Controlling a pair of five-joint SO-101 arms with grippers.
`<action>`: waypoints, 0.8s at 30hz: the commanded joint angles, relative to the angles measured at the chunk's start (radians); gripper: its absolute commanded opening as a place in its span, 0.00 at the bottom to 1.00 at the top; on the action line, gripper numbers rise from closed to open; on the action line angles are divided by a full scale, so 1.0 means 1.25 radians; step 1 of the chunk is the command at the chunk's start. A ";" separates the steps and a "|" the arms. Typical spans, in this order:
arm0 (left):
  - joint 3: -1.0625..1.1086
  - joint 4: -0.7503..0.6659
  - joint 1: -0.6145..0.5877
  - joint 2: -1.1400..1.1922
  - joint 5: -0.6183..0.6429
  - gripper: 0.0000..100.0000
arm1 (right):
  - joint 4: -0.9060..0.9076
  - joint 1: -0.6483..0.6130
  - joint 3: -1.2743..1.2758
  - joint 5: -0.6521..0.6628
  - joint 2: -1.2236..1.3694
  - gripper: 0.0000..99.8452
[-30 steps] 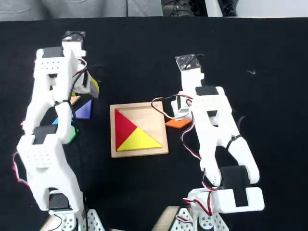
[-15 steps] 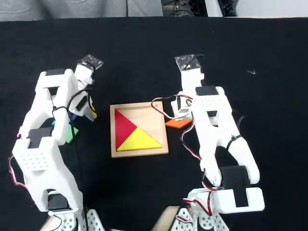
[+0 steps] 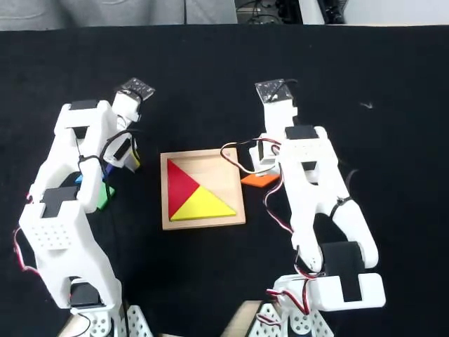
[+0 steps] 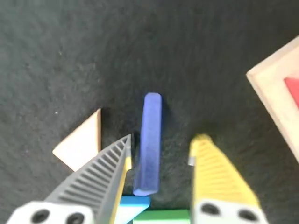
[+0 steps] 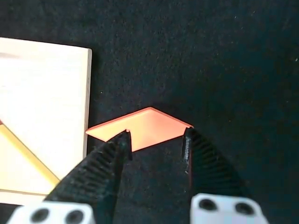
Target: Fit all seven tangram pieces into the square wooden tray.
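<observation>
The tray (image 3: 219, 166) sits on the table (image 3: 379, 70) with a red triangle (image 3: 179, 184) and a yellow triangle (image 3: 203, 205) already in it. An orange piece (image 5: 140, 125) lies just off its right edge, with the right claw (image 5: 156, 139) spread wide over it. Over on the left side, the left claw (image 4: 161, 147) is spread around a blue piece (image 4: 148, 140) that's standing on edge, with a cream triangle (image 4: 80, 145) just beside.
</observation>
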 commanded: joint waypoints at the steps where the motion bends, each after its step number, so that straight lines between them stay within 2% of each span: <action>1: -0.042 -0.011 -0.008 -0.041 0.055 0.16 | -0.012 -0.004 0.003 0.001 -0.037 0.19; 9: -0.042 0.076 0.003 -0.115 0.058 0.15 | -0.012 -0.005 0.003 0.001 -0.037 0.19; 13: -0.021 0.085 0.010 -0.123 0.058 0.03 | -0.012 -0.005 0.003 0.001 -0.037 0.19; 19: -0.007 0.090 0.047 -0.130 0.064 0.03 | -0.012 -0.005 0.003 0.001 -0.037 0.19; 21: -0.029 0.118 0.069 -0.139 0.114 0.03 | -0.012 -0.004 0.003 0.001 -0.037 0.19; 24: -0.143 0.238 0.117 -0.179 0.266 0.03 | -0.012 0.001 0.003 0.000 -0.037 0.19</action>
